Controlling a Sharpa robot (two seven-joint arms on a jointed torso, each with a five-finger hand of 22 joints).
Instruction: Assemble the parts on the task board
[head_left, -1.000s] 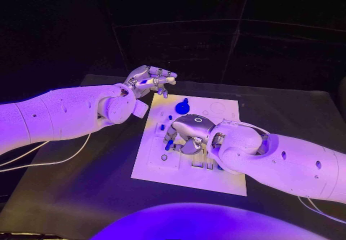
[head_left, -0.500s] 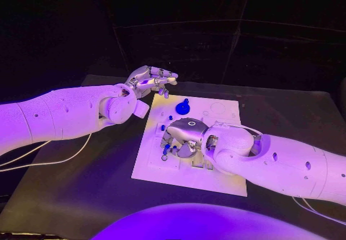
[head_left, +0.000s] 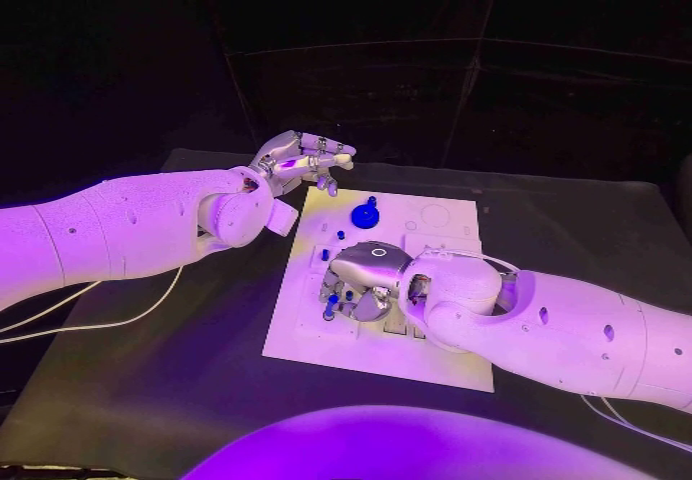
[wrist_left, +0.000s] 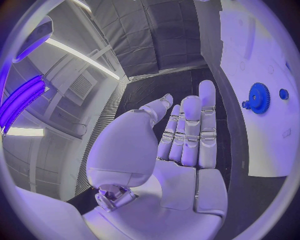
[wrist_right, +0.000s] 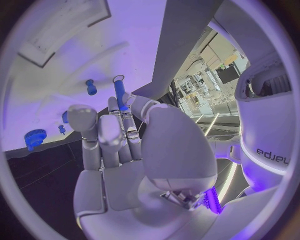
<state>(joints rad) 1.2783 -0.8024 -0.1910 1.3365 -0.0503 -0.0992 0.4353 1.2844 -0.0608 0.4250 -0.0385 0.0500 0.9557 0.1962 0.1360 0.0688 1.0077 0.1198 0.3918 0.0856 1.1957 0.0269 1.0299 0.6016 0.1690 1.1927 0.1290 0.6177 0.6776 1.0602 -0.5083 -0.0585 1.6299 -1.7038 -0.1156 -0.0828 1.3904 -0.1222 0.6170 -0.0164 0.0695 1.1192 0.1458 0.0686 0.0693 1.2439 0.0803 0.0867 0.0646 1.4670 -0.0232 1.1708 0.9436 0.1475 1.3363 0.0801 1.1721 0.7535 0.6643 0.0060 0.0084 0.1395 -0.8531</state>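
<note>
The right silver hand (head_left: 364, 275) pinches a slim blue peg (wrist_right: 118, 91) over the white task board (head_left: 440, 365). The left silver hand (head_left: 300, 160) hovers empty beyond the board's far corner, fingers loosely apart.

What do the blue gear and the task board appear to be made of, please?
The blue gear looks like moulded or printed plastic: uniform saturated colour, matte, with crisp teeth. The task board appears to be a rigid white plate, probably plastic, with a flat matte face and shallow cut recesses; the coloured light leaves its exact finish uncertain.

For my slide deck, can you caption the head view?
Right hand pinches a blue peg over the white task board while the open left hand hovers beyond its far edge.
</note>
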